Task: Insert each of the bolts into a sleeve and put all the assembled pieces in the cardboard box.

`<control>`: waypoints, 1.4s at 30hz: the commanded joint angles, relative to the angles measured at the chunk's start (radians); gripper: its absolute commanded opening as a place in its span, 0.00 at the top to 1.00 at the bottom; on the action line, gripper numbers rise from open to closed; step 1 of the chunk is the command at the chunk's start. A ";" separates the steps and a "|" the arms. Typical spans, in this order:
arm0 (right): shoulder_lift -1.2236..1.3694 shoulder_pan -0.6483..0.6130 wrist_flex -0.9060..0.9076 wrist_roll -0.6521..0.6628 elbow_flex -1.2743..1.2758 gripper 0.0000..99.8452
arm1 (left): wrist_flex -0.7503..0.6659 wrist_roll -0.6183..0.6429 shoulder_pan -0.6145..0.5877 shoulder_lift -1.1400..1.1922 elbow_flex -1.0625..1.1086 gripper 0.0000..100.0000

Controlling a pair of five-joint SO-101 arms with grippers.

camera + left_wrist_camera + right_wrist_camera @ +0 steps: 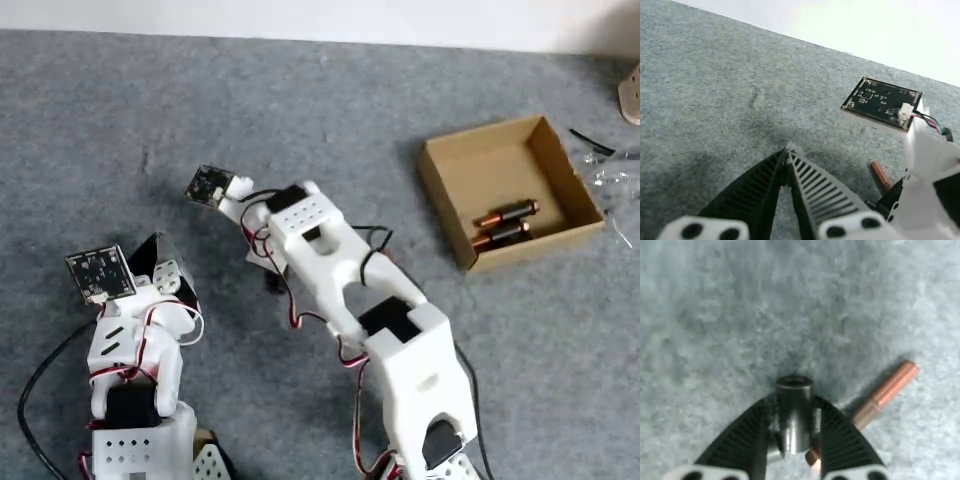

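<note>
1. Jaws of the right gripper stand narrow and are clamped on a dark sleeve. Its open end points away from the wrist, and the ribbed fingers cover its flanks.
2. Just beside that gripper a copper bolt lies on the grey carpet, threaded end pointing outward. Its other end runs in behind one finger. Whether it touches the sleeve cannot be told.
3. Farther off, the left gripper has its jaws pressed together with nothing between them, over bare carpet. In its wrist view the bolt lies off to one side, near the right arm. That arm's dark finger cuts the bolt off at one end.
4. From above, the right arm's white body overlies its own gripper, the sleeve and the bolt.
5. Farthest away, well apart from both grippers, sits the cardboard box. Two assembled pieces lie side by side inside it, close to one wall. Thin clutter beside the box is too small to make out.
</note>
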 commanded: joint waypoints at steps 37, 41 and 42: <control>-1.495 0.357 -0.516 -0.259 1.369 1.00 | -0.003 -0.017 -0.015 -0.010 0.022 0.99; -1.679 0.426 -0.515 -0.333 1.500 1.00 | -0.003 -0.017 -0.015 -0.010 0.022 0.99; -1.732 0.441 -0.512 -0.341 1.531 1.00 | -0.003 -0.017 -0.015 -0.010 0.022 0.99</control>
